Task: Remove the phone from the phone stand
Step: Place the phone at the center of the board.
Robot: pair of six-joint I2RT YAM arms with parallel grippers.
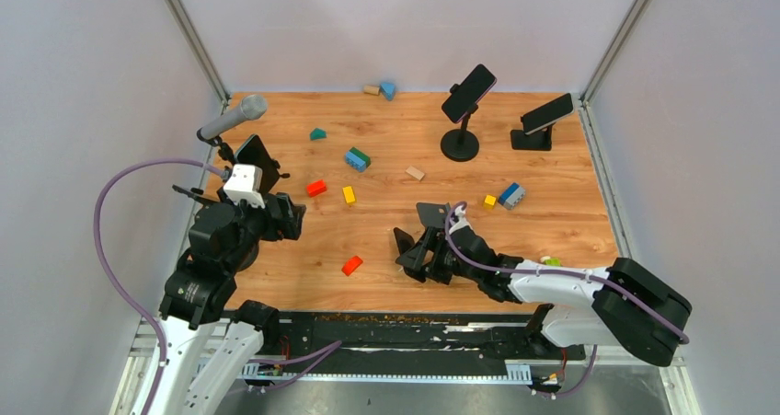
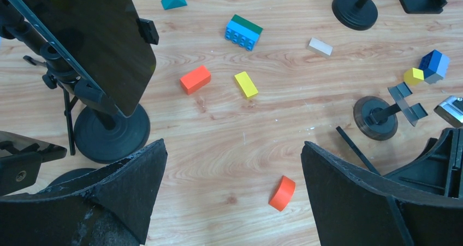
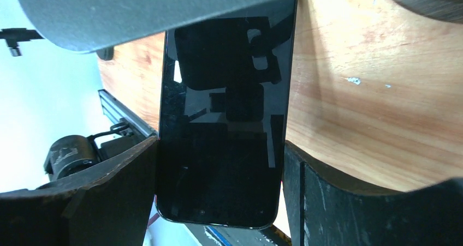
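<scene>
Wooden tabletop (image 1: pixel 570 217) sat between pale walls (image 1: pixel 92 84); lower centre, right gripper (image 1: pixel 418 254) clamped the phone (image 3: pixel 224 120); left gripper (image 2: pixel 235 197) gaped empty.

The left arm (image 1: pixel 196 291) and right arm (image 1: pixel 563 286) pair white tubular links with bulky black joint housings, each trailing a lavender cable (image 1: pixel 156 163). A white camera block (image 1: pixel 242 185) sits at the left wrist. The left end effector (image 2: pixel 233 147) has matte black, wedge-shaped fingers (image 2: pixel 125 199) with rough, chipped edges

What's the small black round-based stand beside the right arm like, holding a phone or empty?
Empty. The stand has a bare cradle; a black phone sits clamped in the right gripper.
</scene>
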